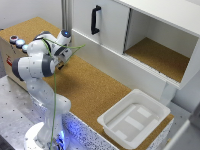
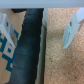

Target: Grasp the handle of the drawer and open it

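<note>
White tub [image 1: 134,119] near drawer [image 1: 101,22]; handle [image 1: 95,19] unobstructed.

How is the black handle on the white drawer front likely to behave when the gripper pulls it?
The handle looks rigid, fixed at both ends to the drawer, so it probably won't flex. Its slim, smooth bar may let pads slip.

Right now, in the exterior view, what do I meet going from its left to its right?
Robot arm → black handle on the white drawer → open cabinet compartment. The white plastic tub sits lower in the frame, overlapping the last two across, so it is left out of the order.
</note>
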`<state>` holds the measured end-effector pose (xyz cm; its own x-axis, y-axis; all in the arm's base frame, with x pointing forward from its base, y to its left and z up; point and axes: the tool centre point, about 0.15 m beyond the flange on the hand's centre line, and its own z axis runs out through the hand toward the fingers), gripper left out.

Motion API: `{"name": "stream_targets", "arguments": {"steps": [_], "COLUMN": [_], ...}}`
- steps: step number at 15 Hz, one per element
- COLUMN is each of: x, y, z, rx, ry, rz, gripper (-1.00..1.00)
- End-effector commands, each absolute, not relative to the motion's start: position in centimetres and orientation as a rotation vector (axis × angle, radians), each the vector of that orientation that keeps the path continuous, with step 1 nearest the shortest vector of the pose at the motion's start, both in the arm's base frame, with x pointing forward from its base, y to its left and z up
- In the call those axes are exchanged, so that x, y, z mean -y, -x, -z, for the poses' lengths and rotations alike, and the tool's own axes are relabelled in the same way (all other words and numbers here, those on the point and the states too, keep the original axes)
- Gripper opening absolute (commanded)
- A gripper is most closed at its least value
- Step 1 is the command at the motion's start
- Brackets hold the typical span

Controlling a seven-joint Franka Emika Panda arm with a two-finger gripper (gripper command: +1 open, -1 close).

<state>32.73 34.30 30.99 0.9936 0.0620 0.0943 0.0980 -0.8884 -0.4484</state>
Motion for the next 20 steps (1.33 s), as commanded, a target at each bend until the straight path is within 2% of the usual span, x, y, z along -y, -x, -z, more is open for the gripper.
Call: {"name": "stream_targets", "arguments": {"steps": [1, 2, 13, 20], "x": [-35.4, -35.5, -36.2, -33.3], "y": [-34.2, -34.4, -35.8, -34.5], "z": [-29.9, -29.8, -29.1, -28.9], "rx": [0.156, 0.168, 0.174, 0.149], "ry": [2.587, 2.588, 2.554, 2.571], "rz": [0.048, 0.043, -0.009, -0.03], "gripper": [1.0, -1.0, -1.0, -1.0]}}
